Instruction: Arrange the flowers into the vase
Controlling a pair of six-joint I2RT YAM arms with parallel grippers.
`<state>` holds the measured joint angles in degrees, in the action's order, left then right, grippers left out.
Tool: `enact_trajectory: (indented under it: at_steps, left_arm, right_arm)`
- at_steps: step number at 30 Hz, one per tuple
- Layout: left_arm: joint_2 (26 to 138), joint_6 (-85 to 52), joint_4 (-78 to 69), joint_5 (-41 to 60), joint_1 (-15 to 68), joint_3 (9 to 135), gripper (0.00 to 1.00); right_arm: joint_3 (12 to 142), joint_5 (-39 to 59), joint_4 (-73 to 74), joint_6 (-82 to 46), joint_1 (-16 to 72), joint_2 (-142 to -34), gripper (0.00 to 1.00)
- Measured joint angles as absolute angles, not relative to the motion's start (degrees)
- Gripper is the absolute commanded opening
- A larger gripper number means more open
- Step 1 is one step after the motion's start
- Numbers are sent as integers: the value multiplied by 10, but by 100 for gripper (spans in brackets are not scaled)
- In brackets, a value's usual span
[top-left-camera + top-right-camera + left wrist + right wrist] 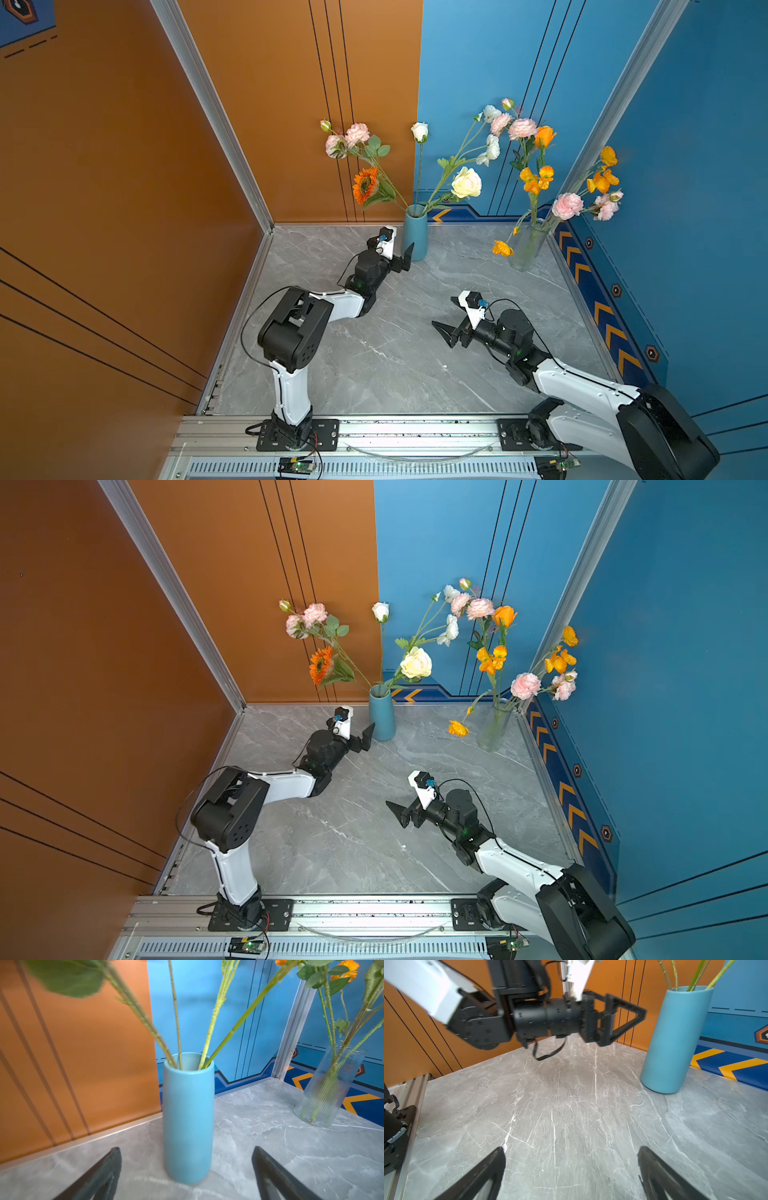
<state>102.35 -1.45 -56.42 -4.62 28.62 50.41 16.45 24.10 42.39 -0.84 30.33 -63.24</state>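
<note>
A blue vase stands at the back wall. It holds flowers: an orange sunflower, pink blooms, a cream rose and white ones. A clear glass vase at the back right holds pink, orange and yellow flowers. My left gripper is open and empty just in front of the blue vase, with both fingers short of it. My right gripper hangs open over bare tabletop.
The grey marble tabletop is walled by an orange panel on the left and blue panels at the back and right. One orange bloom droops low beside the glass vase. A metal rail carries both arm bases.
</note>
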Motion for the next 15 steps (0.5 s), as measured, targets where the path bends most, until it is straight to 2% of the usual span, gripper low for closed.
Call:
enact_trajectory:
  at_steps: [5,10,15]
  left_arm:
    - [808,0,-528,-213,332,307,98]
    - [620,-9,-396,-395,351,233,98]
    - [529,-10,-328,-472,319,168,98]
  right_arm:
    - [164,233,424,-2,303,-628,100]
    - [160,201,406,0,299,-587,100]
    - [159,66,311,-3,286,-481,100]
